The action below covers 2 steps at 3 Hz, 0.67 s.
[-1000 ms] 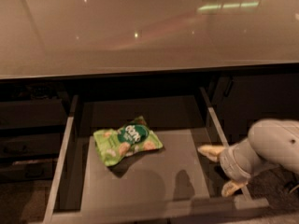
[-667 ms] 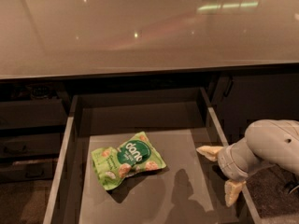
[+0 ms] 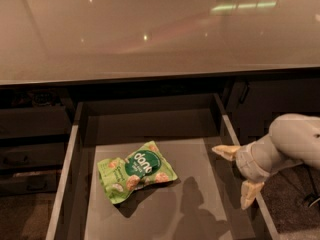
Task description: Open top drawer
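Sliding further out from beneath the counter over the past second, the deep grey top drawer [image 3: 150, 121] has carried its crumpled green snack bag [image 3: 136, 171] toward the camera. Above and beyond the cream two-finger gripper [image 3: 230, 177], a glossy beige countertop [image 3: 150, 29] spans the view, its front edge overhanging the drawer's back wall. The drawer box stands open, its right side wall passing directly under the gripper and its bare grey floor stretching away to the gripper's left; its front panel lies past the bottom edge, unseen. Dark cabinet fronts [image 3: 30, 154] sit far left of the gripper. The robot's pale, rounded arm [image 3: 295, 139] reaches in from the right edge, angled down and leftward. The snack bag lies flat well to the gripper's left, with open floor on every side. The gripper hovers at the right wall, fingers spread wide around nothing, one tip over the drawer's interior, the other by the wall's top edge.
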Tool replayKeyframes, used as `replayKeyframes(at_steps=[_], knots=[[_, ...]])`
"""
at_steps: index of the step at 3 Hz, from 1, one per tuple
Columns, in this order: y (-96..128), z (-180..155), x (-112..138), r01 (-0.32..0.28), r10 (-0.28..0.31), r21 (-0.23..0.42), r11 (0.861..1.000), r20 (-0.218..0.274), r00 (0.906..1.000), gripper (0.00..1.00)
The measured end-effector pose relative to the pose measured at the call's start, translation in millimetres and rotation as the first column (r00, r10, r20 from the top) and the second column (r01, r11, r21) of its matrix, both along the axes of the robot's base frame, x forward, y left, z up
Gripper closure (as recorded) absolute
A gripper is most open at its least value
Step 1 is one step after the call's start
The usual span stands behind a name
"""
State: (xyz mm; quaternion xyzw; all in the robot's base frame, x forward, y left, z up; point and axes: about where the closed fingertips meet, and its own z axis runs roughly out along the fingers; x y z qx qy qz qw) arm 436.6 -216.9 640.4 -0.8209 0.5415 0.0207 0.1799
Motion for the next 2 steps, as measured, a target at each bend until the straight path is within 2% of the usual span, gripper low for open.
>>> replayKeyframes(at_steps=[1,2], knots=[[17.2,71.2,14.1,-0.016,0.009,0.070,0.997,0.102,0.9948,0.00],[17.2,71.2,14.1,-0.016,0.009,0.070,0.997,0.102,0.9948,0.00]])
